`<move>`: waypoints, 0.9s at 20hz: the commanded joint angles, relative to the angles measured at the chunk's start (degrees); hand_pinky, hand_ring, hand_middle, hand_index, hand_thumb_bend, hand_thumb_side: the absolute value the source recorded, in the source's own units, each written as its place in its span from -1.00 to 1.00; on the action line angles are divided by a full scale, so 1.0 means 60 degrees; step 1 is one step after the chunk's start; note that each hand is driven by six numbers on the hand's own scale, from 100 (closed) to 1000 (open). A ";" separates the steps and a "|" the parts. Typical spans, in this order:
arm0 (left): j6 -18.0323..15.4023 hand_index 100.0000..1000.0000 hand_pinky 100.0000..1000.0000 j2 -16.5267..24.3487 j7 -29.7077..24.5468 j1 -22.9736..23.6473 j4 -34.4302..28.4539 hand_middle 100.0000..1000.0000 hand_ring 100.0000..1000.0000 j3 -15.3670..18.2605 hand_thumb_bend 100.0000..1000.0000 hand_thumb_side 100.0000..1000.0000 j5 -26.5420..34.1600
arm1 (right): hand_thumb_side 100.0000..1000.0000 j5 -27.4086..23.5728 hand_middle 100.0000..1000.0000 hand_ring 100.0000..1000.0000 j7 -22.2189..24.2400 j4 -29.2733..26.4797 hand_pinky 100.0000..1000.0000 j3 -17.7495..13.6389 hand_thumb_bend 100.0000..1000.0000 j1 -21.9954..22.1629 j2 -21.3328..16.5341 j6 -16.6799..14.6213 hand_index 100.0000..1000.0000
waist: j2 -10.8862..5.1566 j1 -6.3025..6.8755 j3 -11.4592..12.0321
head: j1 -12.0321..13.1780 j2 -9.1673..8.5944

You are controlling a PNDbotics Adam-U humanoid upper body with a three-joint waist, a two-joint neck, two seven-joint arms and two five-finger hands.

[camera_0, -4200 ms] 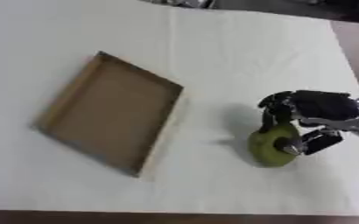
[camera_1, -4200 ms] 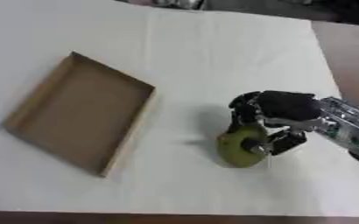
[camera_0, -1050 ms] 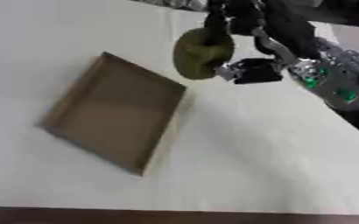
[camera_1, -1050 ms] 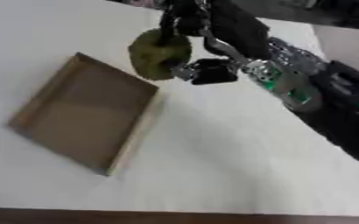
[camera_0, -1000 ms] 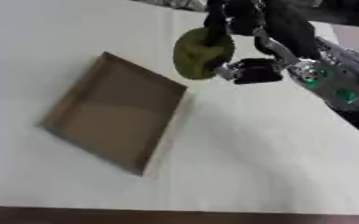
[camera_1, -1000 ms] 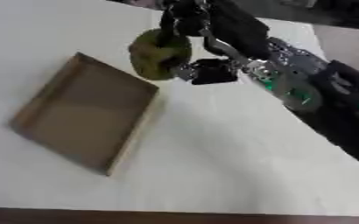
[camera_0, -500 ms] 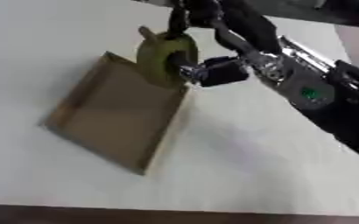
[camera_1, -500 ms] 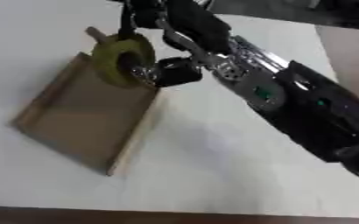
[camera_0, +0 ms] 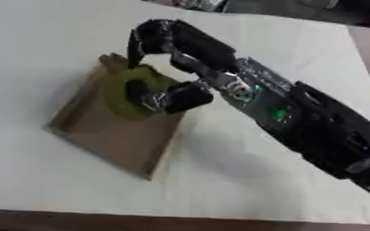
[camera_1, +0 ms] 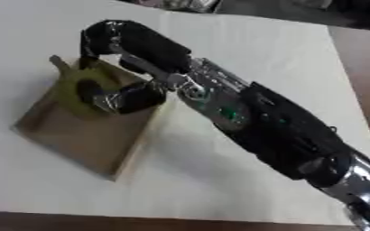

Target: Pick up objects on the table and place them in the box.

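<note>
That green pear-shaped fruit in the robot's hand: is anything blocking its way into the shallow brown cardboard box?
Nothing visible does. The right hand holds the green pear-shaped fruit directly over the shallow brown cardboard box, whose bare floor shows nothing else inside.

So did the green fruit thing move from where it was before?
Yes. The green fruit was out on the white table to the right of the box. Now the right hand holds it over the box's far end.

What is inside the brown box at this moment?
Over the brown box, the right hand holds a green object, fingers curled round it. The floor elsewhere looks bare; hand and object cover the far part.
</note>
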 commanded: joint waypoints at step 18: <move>0.0002 0.60 0.34 0.0066 -0.0035 -0.0065 -0.0183 0.29 0.39 0.0123 -1.00 0.16 0.0030 | -0.78 0.2299 0.35 0.31 0.0162 0.1159 0.56 -0.0292 -1.00 0.0410 0.0475 0.0536 0.43 | -0.0070 0.0170 0.0029 | -0.0027 -0.0116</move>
